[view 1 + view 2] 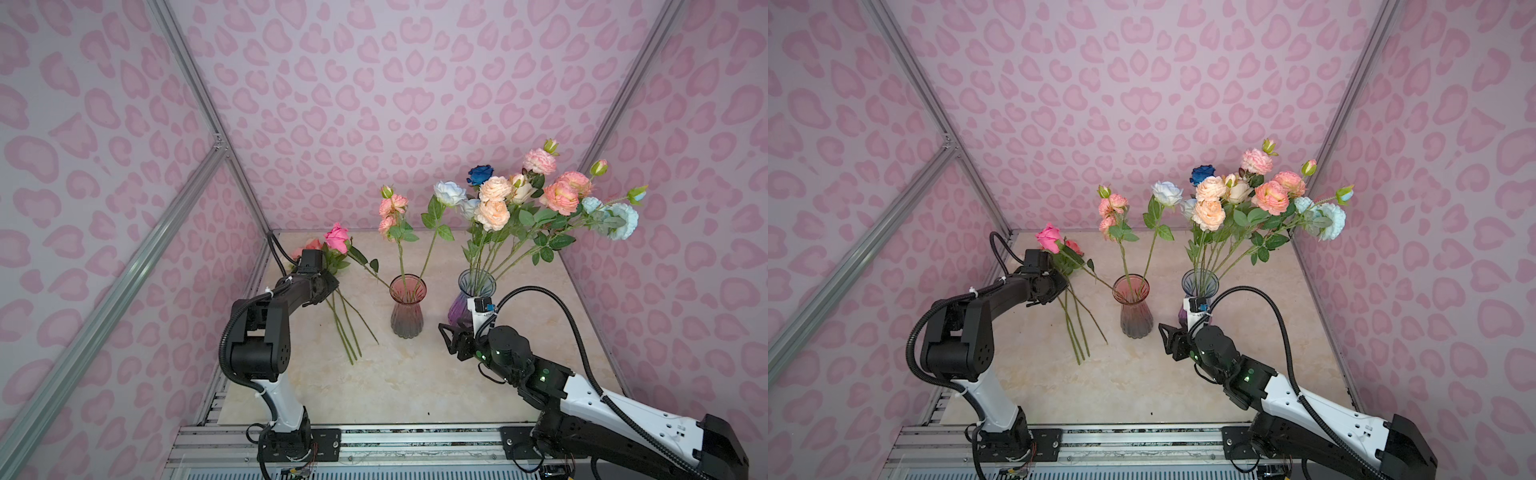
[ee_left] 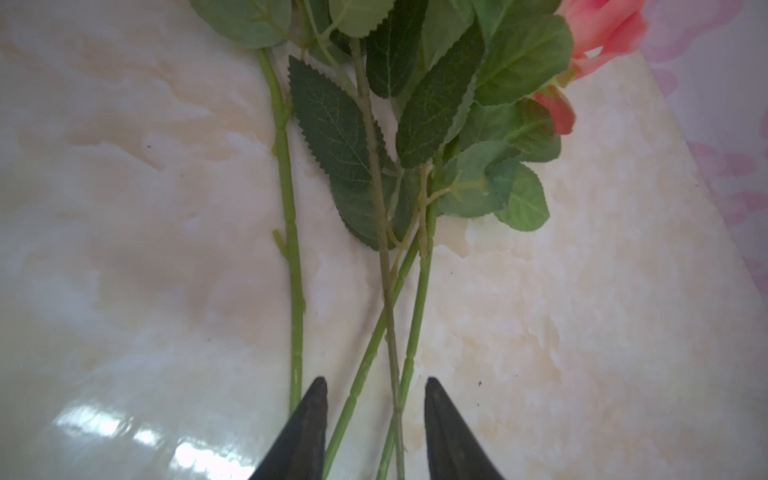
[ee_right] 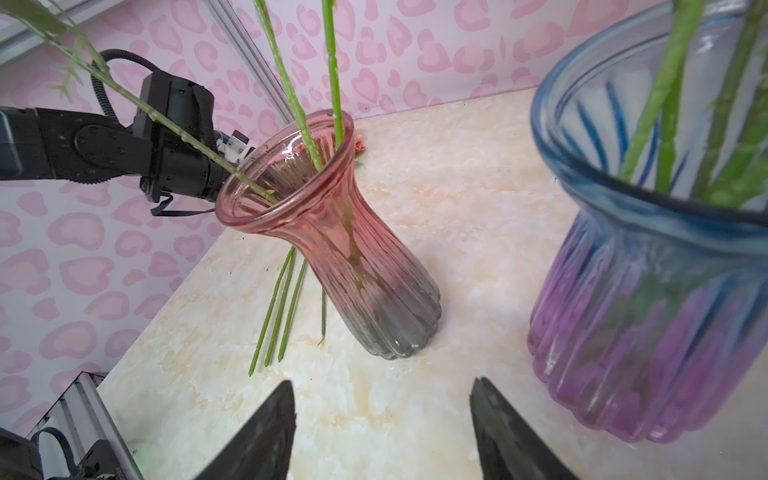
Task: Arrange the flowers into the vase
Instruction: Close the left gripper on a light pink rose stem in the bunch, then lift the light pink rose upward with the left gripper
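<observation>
On the marble worktop (image 1: 415, 382) a pink vase (image 1: 406, 307) stands near the middle. It holds three flowers: a pink cluster (image 1: 392, 205), a pale blue rose (image 1: 449, 193) and a bright pink rose (image 1: 336, 237) whose stem leans far out to the left, over the left arm. Just to its right stands a blue-and-purple vase (image 1: 473, 286) packed with a full bunch (image 1: 540, 195) of peach, pink, cream and pale blue blooms, with one deep blue bloom (image 1: 481, 174) at the back. Several loose stems (image 1: 347, 328) lie flat on the worktop left of the pink vase, their leaves and a coral bloom (image 2: 598, 29) toward the back wall. The left gripper (image 2: 376, 384) is low over these stems, its jaws apart with three stems running between the tips and a fourth passing under one tip; whether the tips touch any stem is hard to make out. The right gripper (image 3: 384, 382) hangs above bare worktop in front of the two vases, close to the blue-and-purple one, its jaws spread wide and empty.
</observation>
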Tool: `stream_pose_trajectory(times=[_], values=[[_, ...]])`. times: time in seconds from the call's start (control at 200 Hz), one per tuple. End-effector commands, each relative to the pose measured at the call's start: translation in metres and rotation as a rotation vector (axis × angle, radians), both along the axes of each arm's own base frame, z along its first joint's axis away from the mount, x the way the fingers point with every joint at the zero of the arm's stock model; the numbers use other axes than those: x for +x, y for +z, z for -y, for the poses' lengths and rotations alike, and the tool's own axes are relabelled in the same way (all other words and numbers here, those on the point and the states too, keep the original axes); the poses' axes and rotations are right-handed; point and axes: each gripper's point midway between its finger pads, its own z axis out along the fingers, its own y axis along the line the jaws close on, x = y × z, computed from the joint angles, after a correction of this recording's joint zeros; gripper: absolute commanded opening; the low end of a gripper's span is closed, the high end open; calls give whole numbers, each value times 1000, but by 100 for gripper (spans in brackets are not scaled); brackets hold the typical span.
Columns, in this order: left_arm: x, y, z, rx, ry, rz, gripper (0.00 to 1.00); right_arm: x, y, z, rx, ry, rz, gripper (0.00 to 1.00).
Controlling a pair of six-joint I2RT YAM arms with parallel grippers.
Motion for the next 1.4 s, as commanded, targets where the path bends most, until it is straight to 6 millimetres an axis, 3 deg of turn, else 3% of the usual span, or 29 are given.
stream_pose_trajectory(times=[0.0,0.14,0.31,0.53,0.745,0.885,1.07,1.395], values=[[18,-4,-6,36,-4,14,41,2,3,2,6,-17,22,68],[30,-17,-6,23,-18,-4,37,4,-1,3,-7,-21,21,69],[31,-28,-9,27,-8,-31,18,7,-3,4,-15,-29,17,68],[29,-17,-12,55,-13,-11,4,8,-5,1,-12,-23,11,69],[24,9,-9,59,-45,49,3,7,-2,2,0,-22,15,68],[19,45,-3,43,-71,129,3,3,4,9,3,-29,21,68],[-5,108,-1,63,-77,258,3,-6,5,41,-55,-95,12,69],[-107,227,-17,159,-45,541,3,-28,-13,91,-118,-165,-154,70]])
